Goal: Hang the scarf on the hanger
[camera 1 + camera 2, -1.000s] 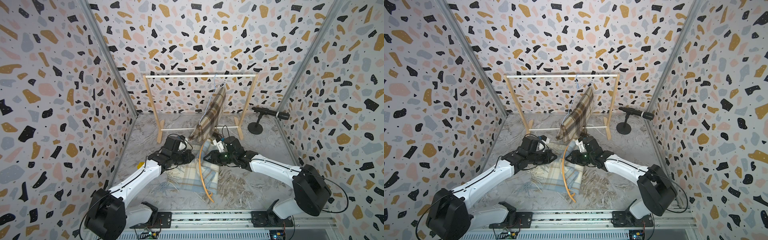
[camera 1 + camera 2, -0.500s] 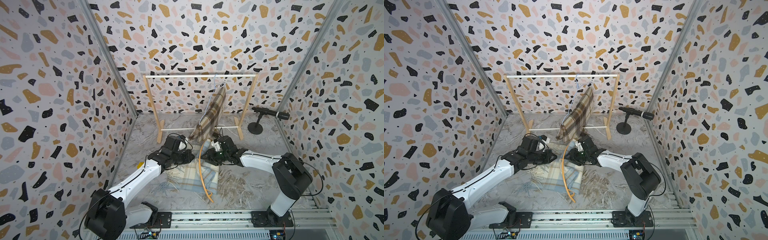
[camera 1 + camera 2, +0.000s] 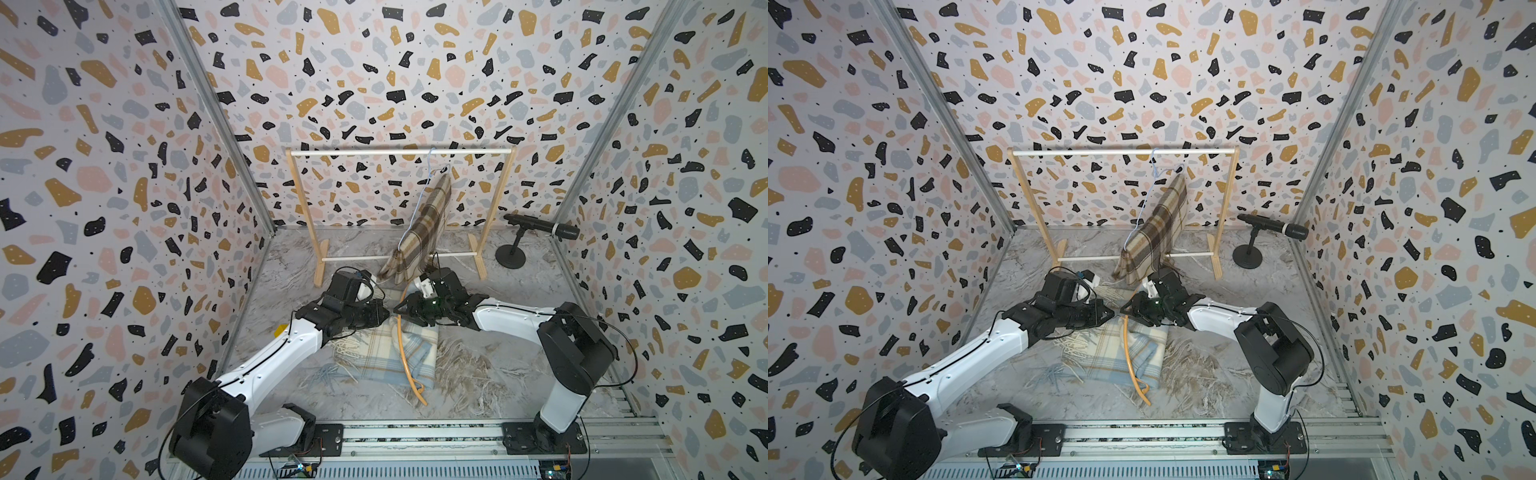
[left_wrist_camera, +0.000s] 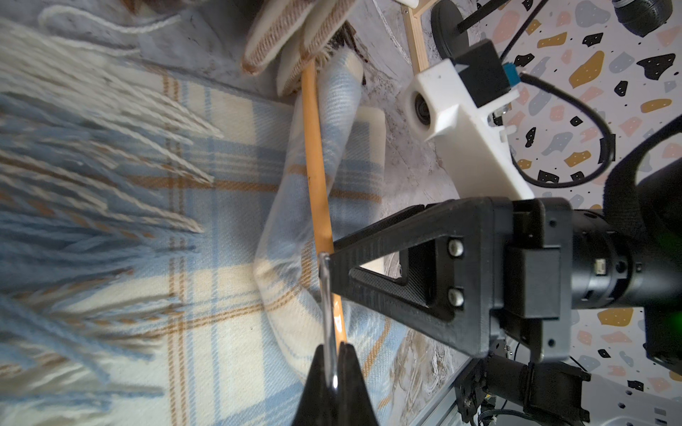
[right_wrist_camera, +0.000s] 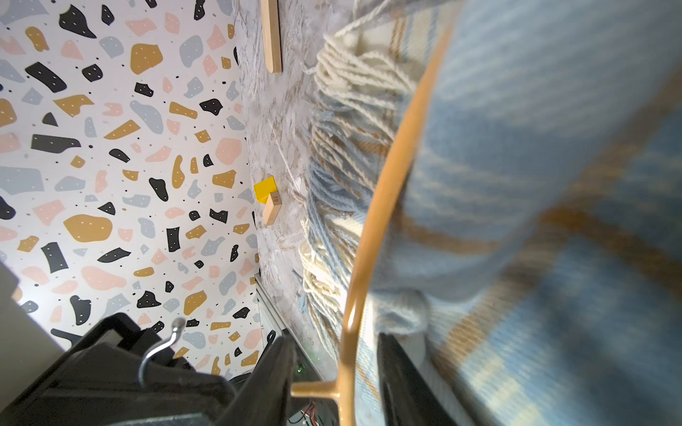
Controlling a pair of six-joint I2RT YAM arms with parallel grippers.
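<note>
A blue and cream plaid scarf (image 3: 374, 357) (image 3: 1100, 357) lies spread on the floor in both top views. An orange hanger (image 3: 401, 349) (image 3: 1126, 349) lies across it, and a fold of the scarf (image 4: 295, 221) is draped over the hanger's bar (image 4: 313, 147). My left gripper (image 3: 386, 314) (image 4: 334, 354) is shut on the hanger's metal hook (image 4: 326, 295). My right gripper (image 3: 400, 311) (image 5: 336, 337) faces it from the other side. Its jaws stand apart around the orange hanger (image 5: 372, 221) near the neck, with scarf cloth (image 5: 516, 184) against one finger.
A wooden rack (image 3: 399, 152) at the back carries a brown plaid scarf (image 3: 419, 224) on a pale wire hanger. A black microphone on a stand (image 3: 536, 226) is at the back right. A yellow block (image 5: 265, 188) and a wooden block (image 5: 272, 212) lie by the left wall.
My right gripper has slid left onto the hanger and its jaws have narrowed; its arm has folded up closer to the base. The left arm has not moved.
</note>
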